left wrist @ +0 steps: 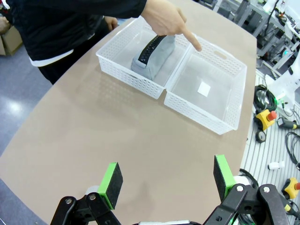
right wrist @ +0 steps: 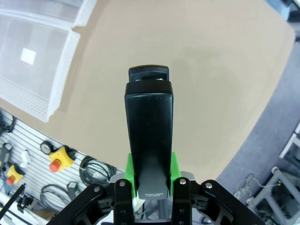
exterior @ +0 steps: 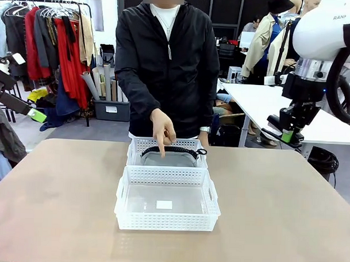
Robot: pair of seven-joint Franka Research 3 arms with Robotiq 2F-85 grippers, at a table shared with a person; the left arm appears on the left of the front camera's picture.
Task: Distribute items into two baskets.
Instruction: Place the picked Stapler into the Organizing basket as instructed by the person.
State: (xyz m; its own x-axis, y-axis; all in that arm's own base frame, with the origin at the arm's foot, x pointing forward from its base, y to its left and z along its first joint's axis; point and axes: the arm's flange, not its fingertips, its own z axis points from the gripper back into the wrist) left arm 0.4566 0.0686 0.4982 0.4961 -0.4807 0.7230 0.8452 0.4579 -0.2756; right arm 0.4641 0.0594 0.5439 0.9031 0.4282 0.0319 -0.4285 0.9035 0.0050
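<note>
Pinched between the green pads of my right gripper (right wrist: 149, 180) is the stapler (right wrist: 149, 136): one only, black, long and narrow, with a rounded tip pointing away from my wrist and small pale print near the pads that I cannot read. In the front view that gripper (exterior: 289, 134) hangs well right of the baskets, and the stapler there is small but can be made out. My left gripper (left wrist: 166, 180) is spread wide and holds nothing, above bare table (left wrist: 93, 140) short of the baskets.

There are two white lattice baskets, touching end to end. The near basket (exterior: 166, 221) holds just a small white label (exterior: 164, 205). The far basket (exterior: 141, 143), right behind it, carries the one waist bag (exterior: 168, 159): light grey, soft, a black strap along its top. Its lower part is hidden by the basket walls.

The person's hand (exterior: 163, 129) hovers over the far basket, one finger pointing down, perhaps touching the bag.
</note>
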